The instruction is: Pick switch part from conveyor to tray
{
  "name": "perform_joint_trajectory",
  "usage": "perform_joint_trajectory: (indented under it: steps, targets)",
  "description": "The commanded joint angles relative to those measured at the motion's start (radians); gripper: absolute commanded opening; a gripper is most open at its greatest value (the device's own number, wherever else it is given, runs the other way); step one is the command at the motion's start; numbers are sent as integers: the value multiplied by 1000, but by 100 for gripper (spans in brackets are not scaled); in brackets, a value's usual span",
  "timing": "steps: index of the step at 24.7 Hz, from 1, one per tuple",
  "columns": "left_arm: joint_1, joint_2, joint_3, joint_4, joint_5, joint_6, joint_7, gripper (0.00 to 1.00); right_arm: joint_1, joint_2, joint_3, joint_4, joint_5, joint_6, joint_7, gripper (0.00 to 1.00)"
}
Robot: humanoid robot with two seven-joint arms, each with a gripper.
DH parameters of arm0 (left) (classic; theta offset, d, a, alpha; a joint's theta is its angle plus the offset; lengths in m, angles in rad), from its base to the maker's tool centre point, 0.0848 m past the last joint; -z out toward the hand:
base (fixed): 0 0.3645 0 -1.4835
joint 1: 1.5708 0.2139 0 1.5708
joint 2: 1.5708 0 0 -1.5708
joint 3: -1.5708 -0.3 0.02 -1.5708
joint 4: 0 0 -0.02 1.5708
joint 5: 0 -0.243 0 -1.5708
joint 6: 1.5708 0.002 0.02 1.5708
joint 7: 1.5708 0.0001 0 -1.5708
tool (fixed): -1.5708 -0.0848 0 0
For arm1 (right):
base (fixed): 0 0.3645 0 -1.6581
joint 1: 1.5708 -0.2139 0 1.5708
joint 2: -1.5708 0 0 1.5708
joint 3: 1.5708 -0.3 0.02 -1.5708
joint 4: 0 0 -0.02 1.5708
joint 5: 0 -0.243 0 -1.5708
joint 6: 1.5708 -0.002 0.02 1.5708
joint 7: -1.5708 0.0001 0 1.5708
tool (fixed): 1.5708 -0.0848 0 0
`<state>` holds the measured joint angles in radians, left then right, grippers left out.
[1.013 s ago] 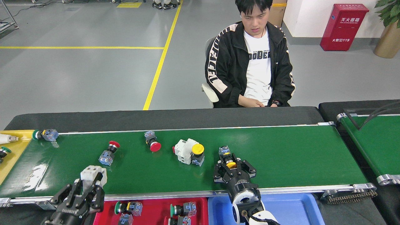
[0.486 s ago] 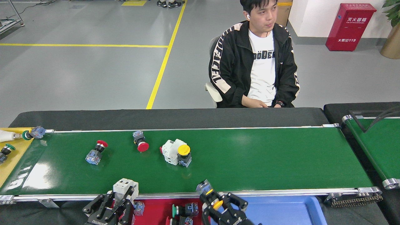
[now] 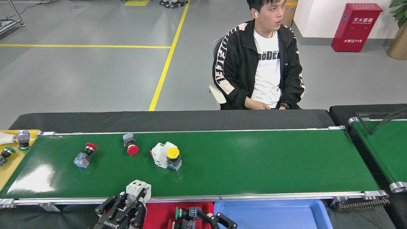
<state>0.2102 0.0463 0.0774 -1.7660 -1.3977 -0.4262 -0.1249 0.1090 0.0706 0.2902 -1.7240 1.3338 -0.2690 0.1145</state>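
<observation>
A: Left gripper (image 3: 135,203) is clamped on a white switch part (image 3: 137,188), just over the conveyor (image 3: 254,159) near rail, beside the red tray (image 3: 159,213).

B: Right gripper (image 3: 219,221)?

A: Mostly cut off; it is open.

B: Handling?

A: Likely rigid, light plastic, smooth. Next candidate: yellow-capped switch (image 3: 173,156) ahead of the left gripper; grip the squared body, not the cap.

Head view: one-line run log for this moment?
left gripper: shut on white block | right gripper: over red tray, open | conveyor: three switches left
</observation>
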Motion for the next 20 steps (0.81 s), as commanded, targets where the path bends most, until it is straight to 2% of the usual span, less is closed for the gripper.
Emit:
perform_joint_trajectory:
  steps: [1,4,7,10,13,14,15,16,18,20]
  targets:
    - [-46,6,-21,-15,0,-54,1,2,-38,-3,-103,-16,-2,158,-1,98]
    - [-98,0,-84,-13,0,-88,-39,3,-55,-49,-281,-16,-5,203,-6,98]
    - [-158,3,-209,-13,-9,-91,-65,3,-45,-140,-456,29,-25,192,-24,99]
    - [-172,-8,-381,7,-76,-91,-68,5,-43,-198,-520,101,-71,162,-116,99]
    - [-178,-71,-539,79,-181,-80,-71,8,-43,-206,-548,107,-82,168,-154,99]
    - [-192,-106,-567,118,-227,-80,-73,16,-43,-204,-554,107,-82,168,-156,99]
    - [-199,-138,-568,154,-262,-74,-73,40,-43,-204,-557,107,-82,168,-156,99]
    - [-201,-157,-568,168,-280,-66,-73,57,-42,-204,-557,109,-82,169,-157,99]
    - [-201,-158,-567,168,-284,-55,-71,100,-38,-202,-556,109,-82,166,-157,99]
    - [-193,-154,-554,149,-280,-55,-71,100,-28,-202,-554,109,-82,165,-157,99]
